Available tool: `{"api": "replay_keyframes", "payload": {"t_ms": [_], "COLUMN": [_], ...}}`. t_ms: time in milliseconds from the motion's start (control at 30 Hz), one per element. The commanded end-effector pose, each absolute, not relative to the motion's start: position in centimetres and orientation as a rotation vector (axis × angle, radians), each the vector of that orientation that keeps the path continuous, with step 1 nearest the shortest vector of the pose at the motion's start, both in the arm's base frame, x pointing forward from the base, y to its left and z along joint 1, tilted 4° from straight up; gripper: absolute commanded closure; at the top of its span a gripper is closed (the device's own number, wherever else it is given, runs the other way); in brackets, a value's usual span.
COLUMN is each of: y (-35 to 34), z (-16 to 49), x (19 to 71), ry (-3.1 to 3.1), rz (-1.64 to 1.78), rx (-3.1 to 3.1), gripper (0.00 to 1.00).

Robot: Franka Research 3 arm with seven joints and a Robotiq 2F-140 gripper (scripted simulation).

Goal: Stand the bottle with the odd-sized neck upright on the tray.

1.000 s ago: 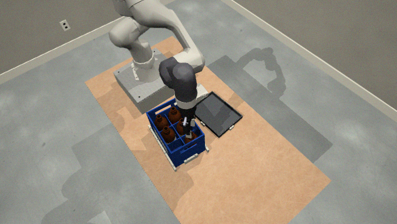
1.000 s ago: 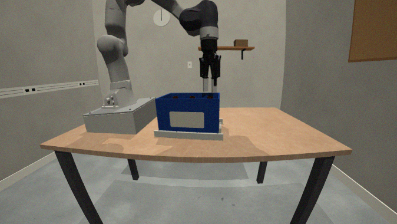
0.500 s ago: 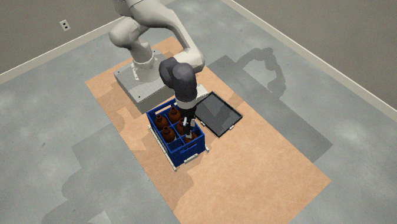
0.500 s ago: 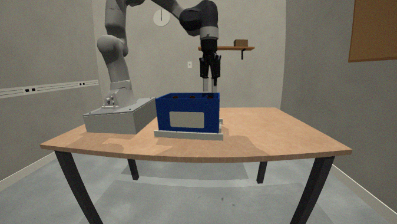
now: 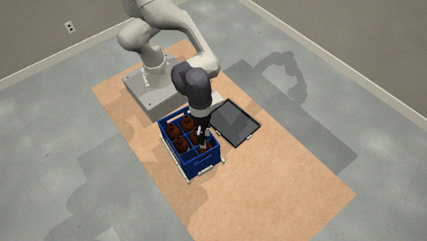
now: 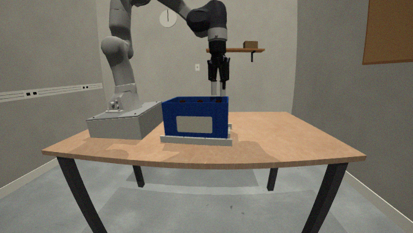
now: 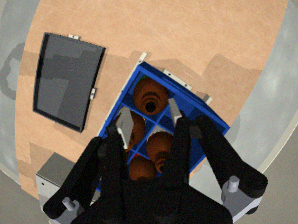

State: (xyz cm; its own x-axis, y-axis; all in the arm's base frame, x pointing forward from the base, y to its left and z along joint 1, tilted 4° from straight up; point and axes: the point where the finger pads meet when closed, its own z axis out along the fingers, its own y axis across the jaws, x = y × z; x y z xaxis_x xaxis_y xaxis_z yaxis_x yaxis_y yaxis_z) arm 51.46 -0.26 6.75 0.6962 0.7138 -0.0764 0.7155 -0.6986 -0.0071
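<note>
The blue crate [image 5: 205, 167] [image 6: 171, 119] stands level, with five brown bottles upright in it. My gripper [image 5: 205, 139] [image 6: 218, 94] [image 7: 150, 112] points down over the crate, partly open, with its fingertips at about rim height. A corner bottle [image 5: 207, 149] [image 7: 151, 95] is below and between the spread fingers; I see no contact. The other bottles [image 5: 186, 125] [image 5: 173, 132] [image 5: 180, 146] [image 5: 194, 138] stand in their compartments, one partly hidden by the gripper. Neck differences are too small to tell. The black-rimmed tray [image 5: 232, 125] [image 7: 70, 82] lies flat beside the crate, empty.
Pale strips [image 5: 174, 160] [image 6: 196, 140] line the crate's base, and small blocks [image 5: 218, 133] [image 7: 93, 93] sit at the tray's edges. Blue dividers separate the compartments; one compartment [image 5: 188, 155] is empty. The robot's grey base [image 5: 158, 95] [image 6: 114, 126] stands behind the crate.
</note>
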Motion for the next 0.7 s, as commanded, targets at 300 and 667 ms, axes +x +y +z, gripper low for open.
{"api": "replay_keyframes", "payload": {"t_ms": [300, 667], "y": [-0.31, -0.32], "z": [6.64, 6.33], "x": [51.44, 51.43], "ry": [1.212, 1.212], "rz": [-0.113, -0.113], "rx": [2.873, 2.873], "gripper": [0.56, 0.56]}}
